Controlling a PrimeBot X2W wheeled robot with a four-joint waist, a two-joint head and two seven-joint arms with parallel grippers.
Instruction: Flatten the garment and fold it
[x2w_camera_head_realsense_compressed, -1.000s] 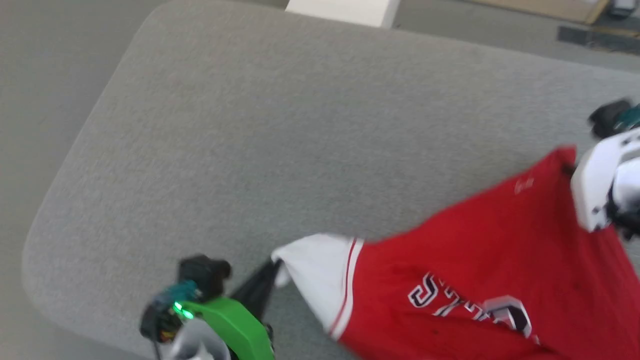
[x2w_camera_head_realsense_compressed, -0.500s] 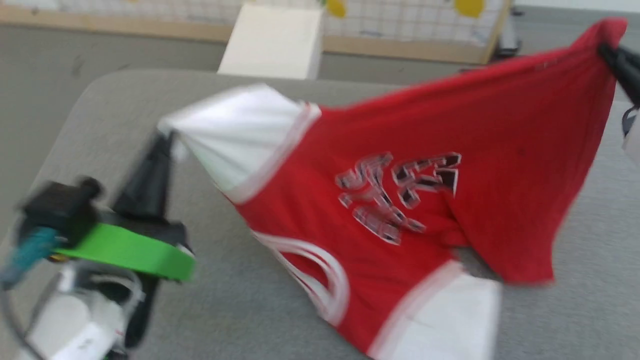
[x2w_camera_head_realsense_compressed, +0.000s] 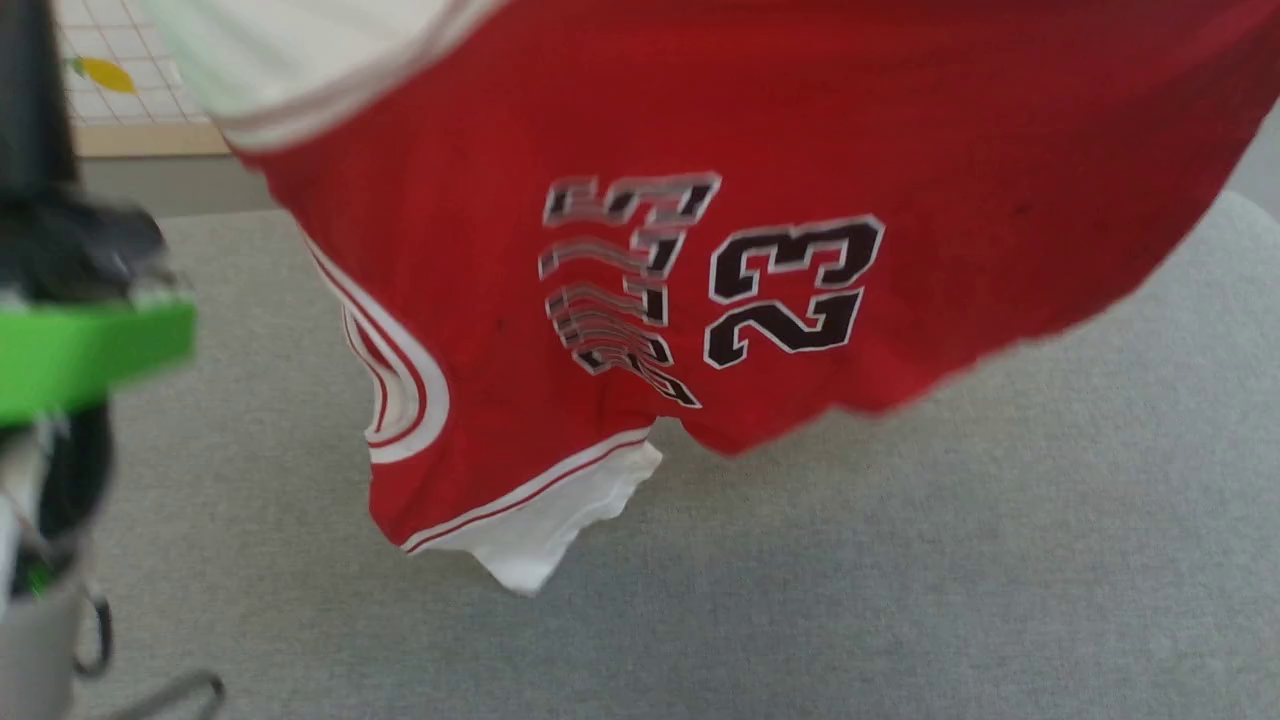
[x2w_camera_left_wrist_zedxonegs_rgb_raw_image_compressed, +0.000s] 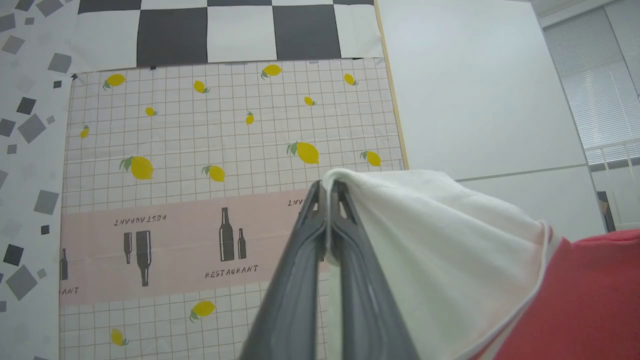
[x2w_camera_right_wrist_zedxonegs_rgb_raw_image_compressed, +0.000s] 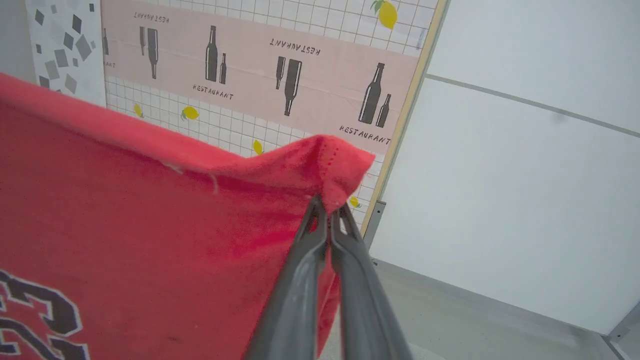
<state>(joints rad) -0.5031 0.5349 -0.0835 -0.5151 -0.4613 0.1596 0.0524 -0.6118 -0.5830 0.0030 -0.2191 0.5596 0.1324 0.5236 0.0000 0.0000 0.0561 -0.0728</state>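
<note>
Garment: the red garment (x2w_camera_head_realsense_compressed: 800, 110) is being held up in the air by two of its top corners and is being stretched between the two grippers; its lower part is hanging above the grey padded surface (x2w_camera_head_realsense_compressed: 900, 580), and whether the lowest white tip is touching that surface cannot be told
Left gripper: the left gripper (x2w_camera_left_wrist_zedxonegs_rgb_raw_image_compressed: 327, 186) is being shown pressed together in the left wrist view, and a corner of the white panel (x2w_camera_left_wrist_zedxonegs_rgb_raw_image_compressed: 440, 240) is being pinched between its two dark fingers (x2w_camera_left_wrist_zedxonegs_rgb_raw_image_compressed: 295, 280)
Right gripper: the right gripper (x2w_camera_right_wrist_zedxonegs_rgb_raw_image_compressed: 327, 206) is being shown clenched in the right wrist view, and a red corner of the garment is being gripped at the fingertips (x2w_camera_right_wrist_zedxonegs_rgb_raw_image_compressed: 314, 222), with a small bunch of cloth standing above them
Print: the black-and-white number 23 (x2w_camera_head_realsense_compressed: 790, 290) and the lettering (x2w_camera_head_realsense_compressed: 615, 285) beside it are being seen turned sideways in the head view, near the middle of the red cloth
Trim: a curved red-and-white striped edge (x2w_camera_head_realsense_compressed: 400, 370) is being seen at the lower left side, and a second white panel (x2w_camera_head_realsense_compressed: 545, 525) is hanging at the bottom, bordered by a thin red-white stripe
Left arm: a green band (x2w_camera_head_realsense_compressed: 90, 355) of the arm is being seen blurred at the left edge of the head view, beside the garment
Background: a checked cloth with lemons (x2w_camera_left_wrist_zedxonegs_rgb_raw_image_compressed: 225, 130) and a pink strip (x2w_camera_left_wrist_zedxonegs_rgb_raw_image_compressed: 175, 250) with printed bottles are being seen on the wall behind the grippers
</note>
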